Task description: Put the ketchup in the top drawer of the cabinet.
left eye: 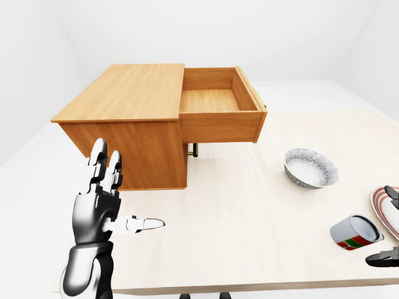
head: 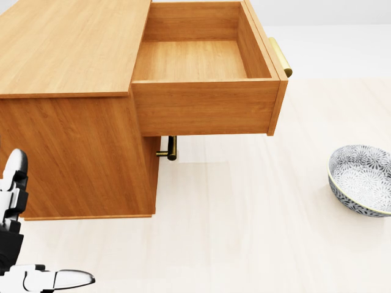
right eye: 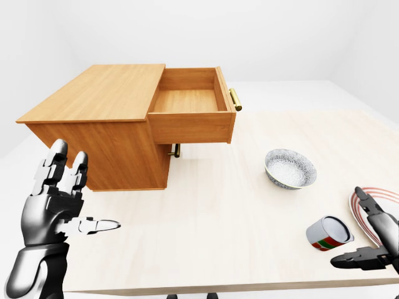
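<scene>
The left hand [left eye: 100,202] is raised at the lower left of the left-eye view with its fingers spread wide and upright and the thumb pointing to the right; it holds nothing and stands clear of the cabinet [left eye: 128,118] beside it. The right hand [right eye: 374,240] shows at the lower right edge of the right-eye view, its dark fingers also spread apart and empty, one fingertip lying near a can. That can [right eye: 328,233], silver with red and green bands, lies tipped on its side on the table [left eye: 249,218], its open mouth turned up and toward the camera. Just right of it sits a plate [right eye: 368,208] with a red-striped rim, partly behind the right hand. Farther up the table stands a patterned bowl [left eye: 310,167], upright and empty. The cabinet's top drawer [head: 204,61] is pulled fully out, its brass handle [head: 280,56] to the right, and its wooden floor is bare. The ketchup is the silver can.
</scene>
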Robot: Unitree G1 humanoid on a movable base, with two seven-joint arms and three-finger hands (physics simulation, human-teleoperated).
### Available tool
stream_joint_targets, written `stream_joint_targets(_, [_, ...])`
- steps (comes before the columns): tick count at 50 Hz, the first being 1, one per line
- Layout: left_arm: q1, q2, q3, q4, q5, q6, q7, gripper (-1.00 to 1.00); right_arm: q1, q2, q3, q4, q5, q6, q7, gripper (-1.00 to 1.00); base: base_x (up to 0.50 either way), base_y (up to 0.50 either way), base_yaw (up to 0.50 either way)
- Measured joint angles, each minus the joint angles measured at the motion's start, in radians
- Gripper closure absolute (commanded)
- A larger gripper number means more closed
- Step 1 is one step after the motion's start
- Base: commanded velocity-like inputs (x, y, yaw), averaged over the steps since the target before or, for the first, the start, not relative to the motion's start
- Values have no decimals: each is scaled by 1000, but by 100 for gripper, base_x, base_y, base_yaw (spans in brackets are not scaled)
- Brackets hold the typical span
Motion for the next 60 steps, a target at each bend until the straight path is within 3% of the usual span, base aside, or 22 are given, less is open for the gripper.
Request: stream_joint_targets(60, [-1,1,-15,20,13,0,7,-100,-20,-106,63,272,57,0,0,-100,0,0,0])
